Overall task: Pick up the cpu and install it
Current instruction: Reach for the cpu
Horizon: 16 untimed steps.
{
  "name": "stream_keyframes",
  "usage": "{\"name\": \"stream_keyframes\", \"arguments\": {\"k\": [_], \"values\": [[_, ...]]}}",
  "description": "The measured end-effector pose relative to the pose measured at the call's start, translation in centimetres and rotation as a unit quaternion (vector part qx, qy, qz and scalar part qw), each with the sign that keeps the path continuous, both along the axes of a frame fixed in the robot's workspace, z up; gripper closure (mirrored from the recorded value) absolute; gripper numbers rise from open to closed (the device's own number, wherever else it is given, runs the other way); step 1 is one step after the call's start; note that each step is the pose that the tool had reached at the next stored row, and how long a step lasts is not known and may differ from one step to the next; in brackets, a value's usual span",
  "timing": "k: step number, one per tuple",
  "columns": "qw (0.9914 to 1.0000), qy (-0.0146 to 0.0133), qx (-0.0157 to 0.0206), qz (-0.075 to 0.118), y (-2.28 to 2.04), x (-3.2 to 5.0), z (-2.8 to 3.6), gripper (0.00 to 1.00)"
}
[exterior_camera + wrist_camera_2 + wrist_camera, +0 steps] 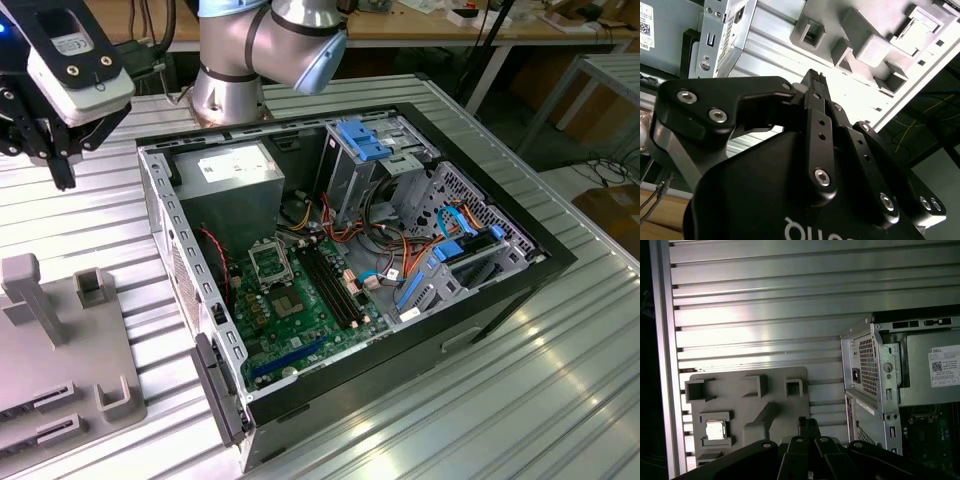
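Closed, empty jaws hang over open table (765, 305) beside the holder (775, 405) pocketing the cpu (715, 430).

Colour rundown: the circuit board (300, 310) is deep green with black slots, the drive latches (362, 138) are bright blue, and the orange wires (388, 240) pop against the grey metal. The case (400, 365) shell is black. The table (500, 400) is silver with ribbed stripes. The tray (735, 405) is plain matte grey, the cpu (716, 430) shiny silver-grey, and the gripper (812, 80) all black.
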State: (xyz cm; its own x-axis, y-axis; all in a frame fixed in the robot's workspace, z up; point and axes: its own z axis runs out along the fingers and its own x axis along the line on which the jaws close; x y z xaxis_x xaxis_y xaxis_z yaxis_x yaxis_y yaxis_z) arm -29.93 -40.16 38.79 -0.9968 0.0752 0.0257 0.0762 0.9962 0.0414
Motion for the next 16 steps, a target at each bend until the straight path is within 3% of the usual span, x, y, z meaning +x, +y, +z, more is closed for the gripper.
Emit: {"name": "stream_keyframes", "arguments": {"k": [16], "values": [[1.00000, -0.0004, 0.0000, 0.000, -0.11, -2.34, 0.00, 0.89]]}}
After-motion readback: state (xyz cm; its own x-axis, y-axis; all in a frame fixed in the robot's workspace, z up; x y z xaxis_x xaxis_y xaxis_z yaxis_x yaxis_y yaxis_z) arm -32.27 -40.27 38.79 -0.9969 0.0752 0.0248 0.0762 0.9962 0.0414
